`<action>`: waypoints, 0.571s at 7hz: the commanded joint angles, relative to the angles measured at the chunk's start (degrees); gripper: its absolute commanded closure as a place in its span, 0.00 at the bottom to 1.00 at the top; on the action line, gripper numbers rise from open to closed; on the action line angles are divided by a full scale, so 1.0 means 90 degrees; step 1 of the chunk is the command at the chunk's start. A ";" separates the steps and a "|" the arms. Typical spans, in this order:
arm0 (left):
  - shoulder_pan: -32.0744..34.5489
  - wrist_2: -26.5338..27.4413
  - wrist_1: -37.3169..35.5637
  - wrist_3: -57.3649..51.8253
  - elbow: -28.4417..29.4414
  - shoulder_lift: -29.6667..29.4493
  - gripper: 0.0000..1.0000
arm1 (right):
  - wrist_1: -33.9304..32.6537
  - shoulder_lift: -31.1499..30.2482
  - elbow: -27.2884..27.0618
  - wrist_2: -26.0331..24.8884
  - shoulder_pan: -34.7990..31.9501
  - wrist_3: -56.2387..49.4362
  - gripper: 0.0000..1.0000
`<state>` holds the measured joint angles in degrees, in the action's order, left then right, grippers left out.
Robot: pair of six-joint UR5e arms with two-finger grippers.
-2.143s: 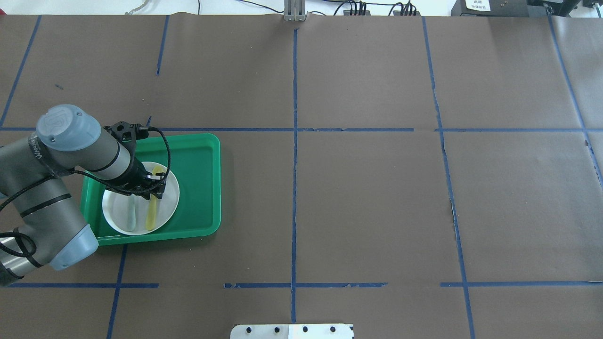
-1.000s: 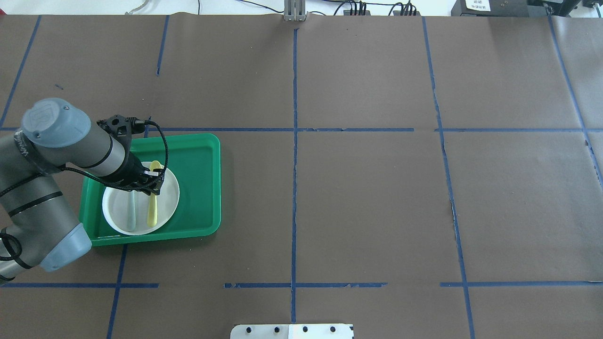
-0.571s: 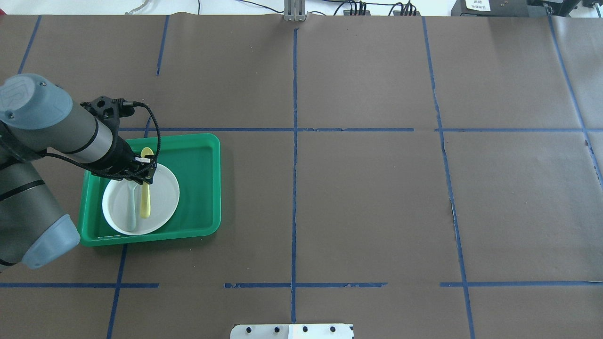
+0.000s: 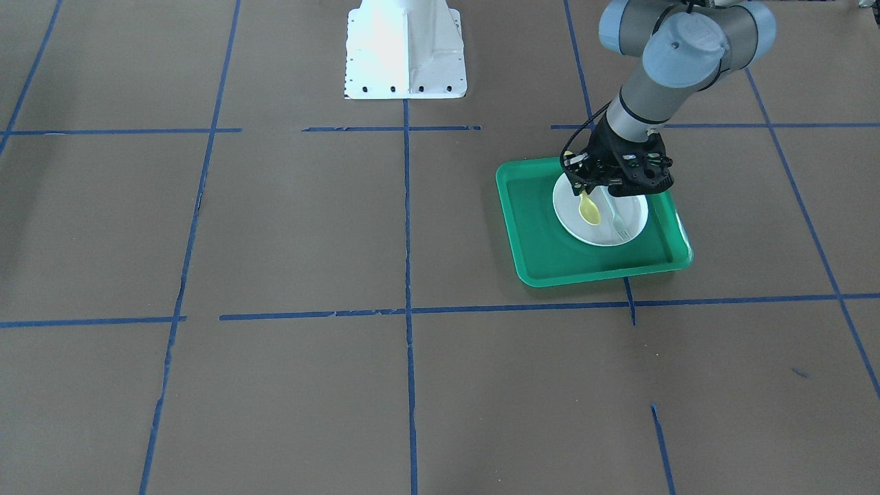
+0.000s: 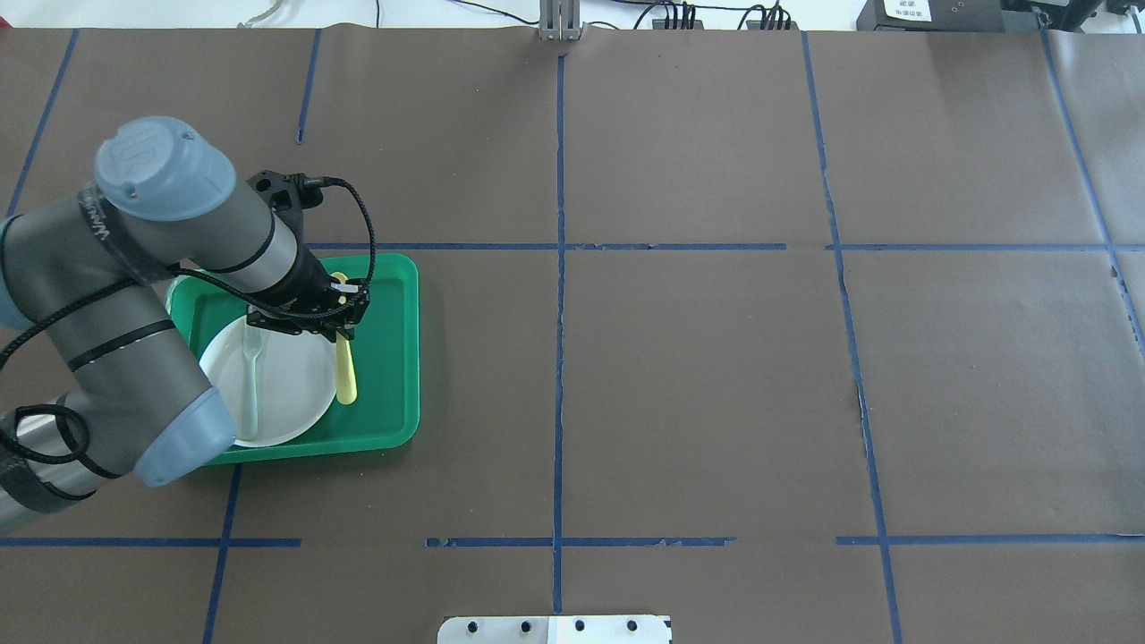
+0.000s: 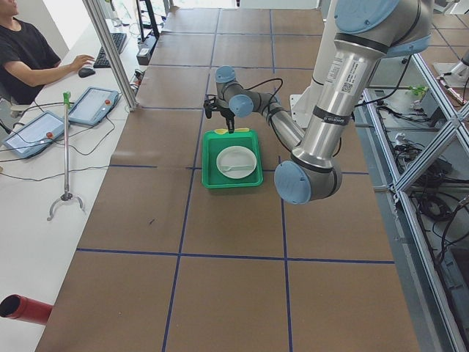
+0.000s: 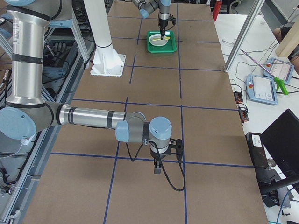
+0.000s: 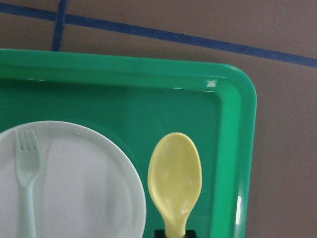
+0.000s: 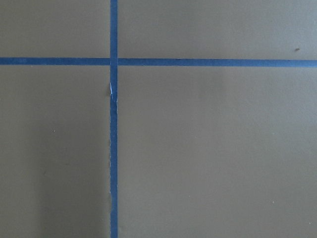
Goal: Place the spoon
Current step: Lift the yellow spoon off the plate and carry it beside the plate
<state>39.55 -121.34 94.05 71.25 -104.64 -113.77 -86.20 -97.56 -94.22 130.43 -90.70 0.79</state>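
The left arm (image 5: 179, 233) has swung back from the left edge of the overhead view and now lies across the green tray (image 5: 394, 358) at lower left. The white plate (image 5: 295, 394) sits just left of the left gripper (image 5: 343, 326). The gripper stays clamped on the spoon (image 5: 346, 376), which has been carried off the plate and hangs over the tray floor, between plate and right rim. The fork (image 5: 251, 376) remains on the plate. The placing looks near, with release still pending. I cannot tell the right gripper's (image 7: 157, 167) fingers

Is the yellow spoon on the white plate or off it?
Off. The left hand holds the spoon over the green tray, beside the plate; only the fork lies on the plate.
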 commanded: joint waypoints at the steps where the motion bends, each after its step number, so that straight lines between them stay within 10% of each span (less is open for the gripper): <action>1: -0.0224 0.0025 0.0328 0.0130 0.0433 -0.0162 1.00 | 0.0007 0.0000 0.0000 0.0000 0.0000 0.0000 0.00; 4: -0.0350 0.0210 0.0790 0.0130 0.0932 -0.0123 1.00 | -0.0003 0.0000 0.0000 0.0000 0.0000 0.0000 0.00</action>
<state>37.10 -120.09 99.96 72.40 -97.85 -114.97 -86.21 -97.56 -94.22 130.43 -90.70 0.79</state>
